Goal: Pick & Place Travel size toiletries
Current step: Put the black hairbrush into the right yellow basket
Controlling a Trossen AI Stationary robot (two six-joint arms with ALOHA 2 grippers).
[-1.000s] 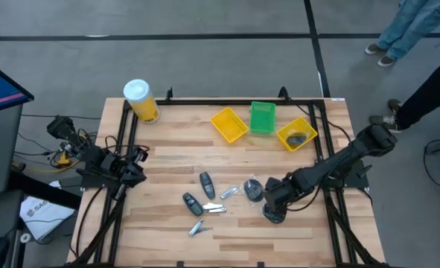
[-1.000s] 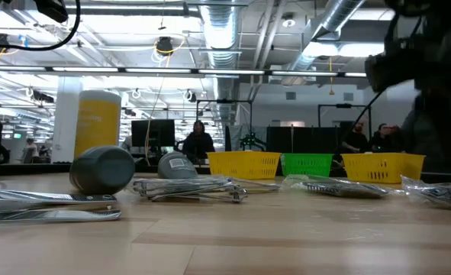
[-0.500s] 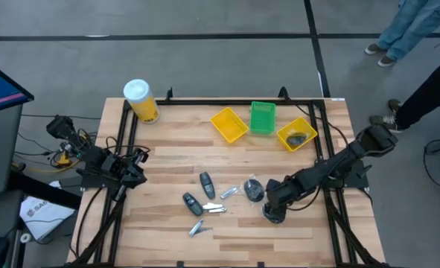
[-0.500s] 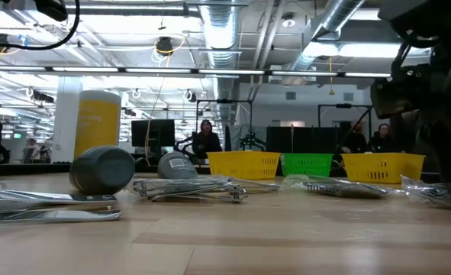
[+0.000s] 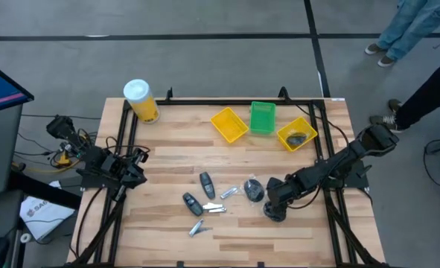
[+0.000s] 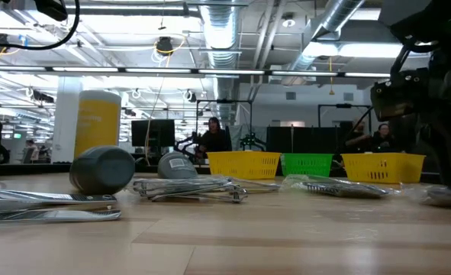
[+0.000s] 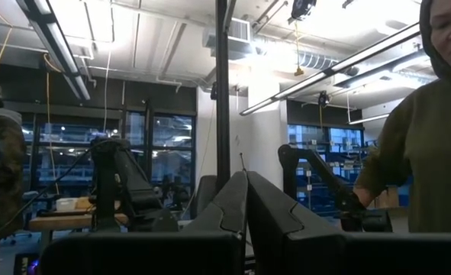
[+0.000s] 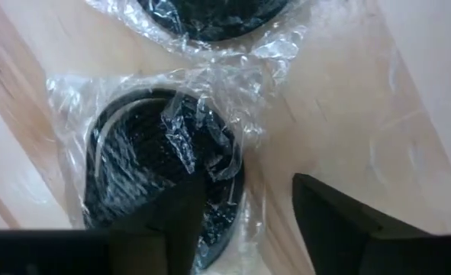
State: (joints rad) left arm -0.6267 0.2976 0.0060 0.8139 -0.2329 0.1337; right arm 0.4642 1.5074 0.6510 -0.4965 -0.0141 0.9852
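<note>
The travel size toiletries lie mid-table: dark oblong pieces point(image 5: 206, 184), silver clippers point(image 5: 214, 208) and two dark round discs in clear wrap. One disc point(image 5: 253, 190) lies free. My right gripper point(image 5: 273, 213) points down over the other disc point(image 8: 153, 164). It is open point(image 8: 248, 183), with one finger over the disc's edge, the other over bare wood, and the wrap's crinkled edge between them. My left gripper point(image 7: 246, 206) is shut on nothing, raised at the table's left edge point(image 5: 130, 170). My right gripper comes at the wrapped disc from above, pointing down. One finger point(image 8: 183, 210) covers the disc's rim and the wrap there point(image 8: 221, 164). I cannot tell whether it touches. The disc lies flat on the table.
Two yellow trays point(image 5: 228, 124) point(image 5: 296, 135) and a green tray point(image 5: 262, 117) stand along the far edge; the right yellow one holds a dark item. A yellow canister with a white lid point(image 5: 140, 100) stands at the far left corner. People stand beyond the table.
My right gripper has come down toward the wrapped disc near the table's right side. The toiletries on the table have stayed where they were.
</note>
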